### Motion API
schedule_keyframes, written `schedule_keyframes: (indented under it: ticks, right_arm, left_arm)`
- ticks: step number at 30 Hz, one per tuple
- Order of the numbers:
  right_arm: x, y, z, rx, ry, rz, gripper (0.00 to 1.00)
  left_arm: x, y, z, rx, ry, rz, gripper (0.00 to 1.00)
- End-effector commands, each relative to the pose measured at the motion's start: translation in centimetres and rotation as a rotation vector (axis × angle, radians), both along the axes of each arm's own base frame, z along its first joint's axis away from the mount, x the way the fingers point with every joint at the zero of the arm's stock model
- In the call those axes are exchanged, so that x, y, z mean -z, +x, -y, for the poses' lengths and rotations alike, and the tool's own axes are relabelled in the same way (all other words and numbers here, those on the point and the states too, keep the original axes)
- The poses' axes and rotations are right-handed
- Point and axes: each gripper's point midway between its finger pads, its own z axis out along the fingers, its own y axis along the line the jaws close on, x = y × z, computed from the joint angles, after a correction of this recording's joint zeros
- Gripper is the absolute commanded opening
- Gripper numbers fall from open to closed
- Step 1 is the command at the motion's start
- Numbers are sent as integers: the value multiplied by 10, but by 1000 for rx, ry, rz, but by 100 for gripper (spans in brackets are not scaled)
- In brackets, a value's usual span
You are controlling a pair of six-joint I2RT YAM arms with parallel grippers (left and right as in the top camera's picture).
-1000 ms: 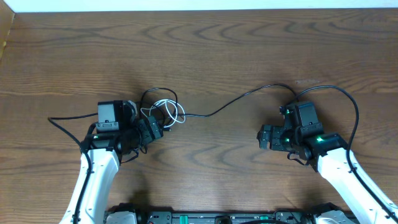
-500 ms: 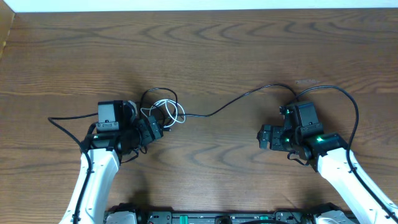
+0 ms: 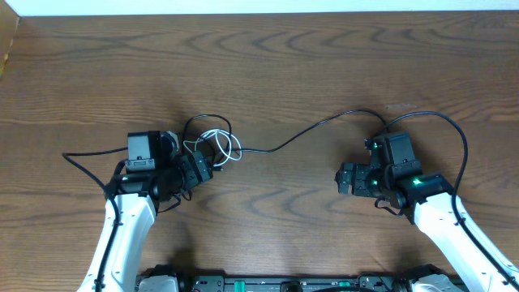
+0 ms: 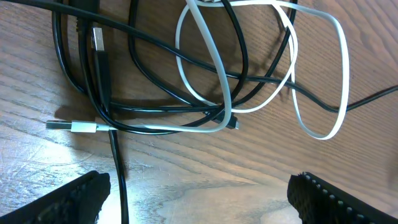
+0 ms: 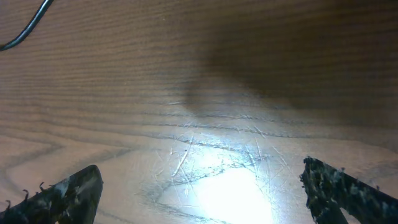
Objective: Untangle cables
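- The cables (image 3: 212,146) lie in a knot on the table (image 3: 324,57), left of centre; loops cross over and under one another in the left wrist view.
- The white cable (image 4: 168,129) threads through the black loops, and its plug (image 4: 71,126) lies flat at the near edge of the knot; probably the handiest free end to pull.
- One black cable (image 3: 296,136) leaves the knot and runs right in a long curve toward the right arm; it ends near that arm's wrist, though where exactly I cannot tell.
- The left gripper (image 3: 203,168) sits just beside the knot, jaws wide apart and holding nothing; likely placed so to close on a strand.
- The right gripper (image 3: 347,178) hovers low over bare wood, well apart from the knot, jaws also spread and empty; it seems parked near the long cable's far stretch, ready to take that end.
- Open room: broad bare table above and between the arms; strands could be drawn out there; the far edge is well away, so little risk of anything sliding off.
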Motion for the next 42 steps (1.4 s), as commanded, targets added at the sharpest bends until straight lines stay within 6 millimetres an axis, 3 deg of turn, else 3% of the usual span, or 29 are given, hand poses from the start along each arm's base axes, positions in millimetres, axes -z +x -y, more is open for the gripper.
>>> schedule_keyframes:
  ticks: [1, 42]
  right_arm:
    - [-3, 4, 0, 7, 3, 7, 99]
    - [-3, 4, 0, 8, 3, 7, 99]
  left_arm:
    - [3, -2, -1, 10, 18, -9, 96]
    - [6, -5, -7, -3, 48, -26, 97]
